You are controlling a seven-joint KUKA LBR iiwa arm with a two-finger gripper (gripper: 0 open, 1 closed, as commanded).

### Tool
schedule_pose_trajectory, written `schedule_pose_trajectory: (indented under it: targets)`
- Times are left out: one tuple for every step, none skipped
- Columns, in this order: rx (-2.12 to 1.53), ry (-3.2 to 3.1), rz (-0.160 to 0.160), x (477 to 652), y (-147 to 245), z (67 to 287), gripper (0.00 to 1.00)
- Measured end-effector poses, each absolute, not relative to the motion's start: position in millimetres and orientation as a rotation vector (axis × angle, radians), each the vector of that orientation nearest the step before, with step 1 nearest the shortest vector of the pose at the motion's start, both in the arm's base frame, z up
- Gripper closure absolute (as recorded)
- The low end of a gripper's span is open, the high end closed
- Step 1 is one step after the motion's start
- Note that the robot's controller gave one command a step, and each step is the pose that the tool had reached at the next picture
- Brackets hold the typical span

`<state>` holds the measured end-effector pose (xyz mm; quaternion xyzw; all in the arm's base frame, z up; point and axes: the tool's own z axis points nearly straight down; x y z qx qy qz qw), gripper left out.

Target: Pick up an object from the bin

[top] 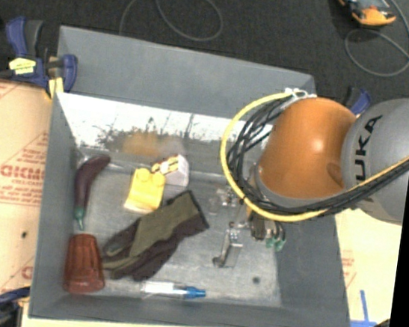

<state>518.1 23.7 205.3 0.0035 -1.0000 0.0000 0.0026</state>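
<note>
Claw [227,251] in bin [201,83], dark olive glove [155,237] just beside, view's left

The grey metal bin [178,80] is carrying everything: a purple aubergine [87,180] is lying by the left wall, a red-brown ridged piece [83,263] is sitting in the near left corner, and a dark glove [155,235] is sprawling mid-floor. A yellow block [145,190] is resting just beyond it, and a blue-capped pen [171,291] is lying along the near wall.
</note>
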Motion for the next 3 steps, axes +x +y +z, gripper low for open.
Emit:
schedule_pose_trajectory:
  targets:
    - [0.01,-3.145,-0.001,519.6,24,210,0.0]
    - [0.037,-3.152,0.002,534.2,65,170,0.0]
    - [0.349,-3.124,-0.001,525.4,94,129,0.0]
